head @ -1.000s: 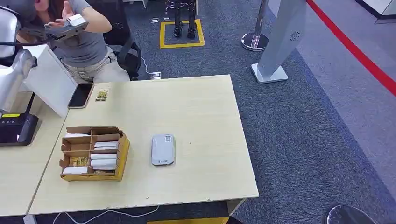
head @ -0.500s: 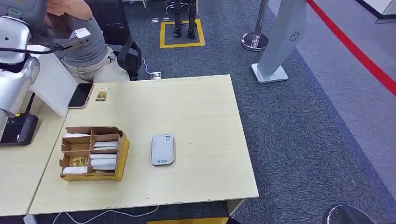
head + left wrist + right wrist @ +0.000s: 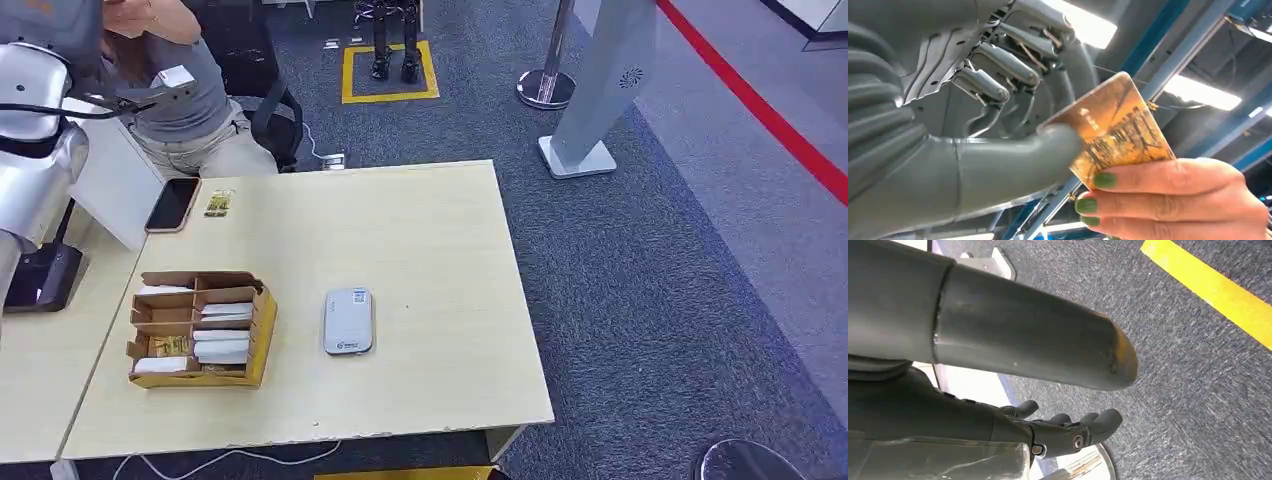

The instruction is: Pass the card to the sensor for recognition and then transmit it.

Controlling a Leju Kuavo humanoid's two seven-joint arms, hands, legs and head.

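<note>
- My left hand (image 3: 998,125) is raised at the far left of the scene, beyond the table (image 3: 430,220), with its fingers opened away from the card (image 3: 1118,130).
- A person's hand (image 3: 1173,200) pinches the card's free end, so the person holds it now as my hand lets go; I judge this to be the handover.
- To do it well I keep the arm steady and ease the thumb off only once the person's pinch looks firm, so the card neither drops nor gets tugged.
- I avoid twisting the wrist, since that could bend the card as I let go.
- My right hand (image 3: 1068,430) hangs low over the carpet with its fingers loosely apart and nothing in it.
- The sensor (image 3: 348,320) lies on the table just right of the cardboard box (image 3: 200,328).
</note>
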